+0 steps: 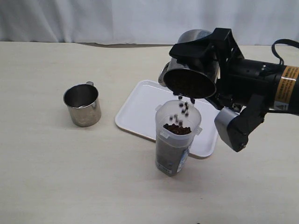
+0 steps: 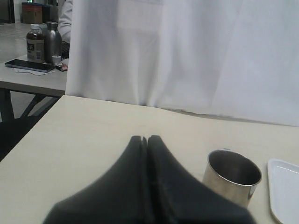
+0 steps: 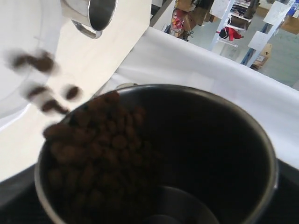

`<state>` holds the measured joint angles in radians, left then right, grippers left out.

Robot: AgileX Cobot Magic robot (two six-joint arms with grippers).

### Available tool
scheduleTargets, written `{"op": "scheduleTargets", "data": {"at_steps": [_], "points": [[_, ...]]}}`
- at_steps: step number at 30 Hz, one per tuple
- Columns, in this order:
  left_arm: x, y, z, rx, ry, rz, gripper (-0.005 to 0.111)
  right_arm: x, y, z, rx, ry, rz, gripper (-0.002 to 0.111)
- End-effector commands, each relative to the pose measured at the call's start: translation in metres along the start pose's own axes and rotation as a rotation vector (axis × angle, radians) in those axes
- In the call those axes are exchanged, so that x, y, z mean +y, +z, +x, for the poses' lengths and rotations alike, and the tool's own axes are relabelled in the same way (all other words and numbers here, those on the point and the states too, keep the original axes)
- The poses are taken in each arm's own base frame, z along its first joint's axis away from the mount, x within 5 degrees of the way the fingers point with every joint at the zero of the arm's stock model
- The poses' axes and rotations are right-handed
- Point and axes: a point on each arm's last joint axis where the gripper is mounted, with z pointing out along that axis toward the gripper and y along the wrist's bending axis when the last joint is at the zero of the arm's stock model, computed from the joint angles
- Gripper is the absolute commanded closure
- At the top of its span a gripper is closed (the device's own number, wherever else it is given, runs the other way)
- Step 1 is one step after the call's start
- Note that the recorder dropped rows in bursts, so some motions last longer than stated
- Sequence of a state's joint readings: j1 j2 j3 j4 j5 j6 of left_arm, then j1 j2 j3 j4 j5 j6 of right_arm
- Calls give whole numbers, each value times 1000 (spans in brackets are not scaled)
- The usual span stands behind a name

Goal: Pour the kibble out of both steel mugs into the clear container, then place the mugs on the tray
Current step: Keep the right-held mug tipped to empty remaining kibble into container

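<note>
Over the clear container (image 1: 177,140) the right fingers (image 1: 192,46) clamp a tilted mug (image 1: 189,77) spilling kibble (image 1: 176,129) in, while the left fingers (image 2: 140,158) rest pressed together, the other mug (image 1: 82,104) looks empty, and the tray (image 1: 140,105) awaits both.

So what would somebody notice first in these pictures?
The tilted steel mug in the right pincer, spilling brown kibble down into the clear container right below it. Then the other steel mug, standing alone left of the white tray in the exterior view.
</note>
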<state>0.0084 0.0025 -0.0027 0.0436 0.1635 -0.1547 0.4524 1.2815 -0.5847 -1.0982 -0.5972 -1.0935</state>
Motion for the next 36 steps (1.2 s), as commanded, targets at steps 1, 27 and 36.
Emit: {"op": "scheduleTargets", "data": {"at_steps": [1, 27, 36], "points": [[-1, 0, 0, -11, -5, 11, 107, -5, 0, 0, -7, -25, 33, 103], [-1, 0, 0, -11, -5, 11, 107, -6, 0, 0, -8, -103, 39, 103], [-1, 0, 0, -11, -5, 11, 107, -6, 0, 0, -8, -136, 40, 103]]}}
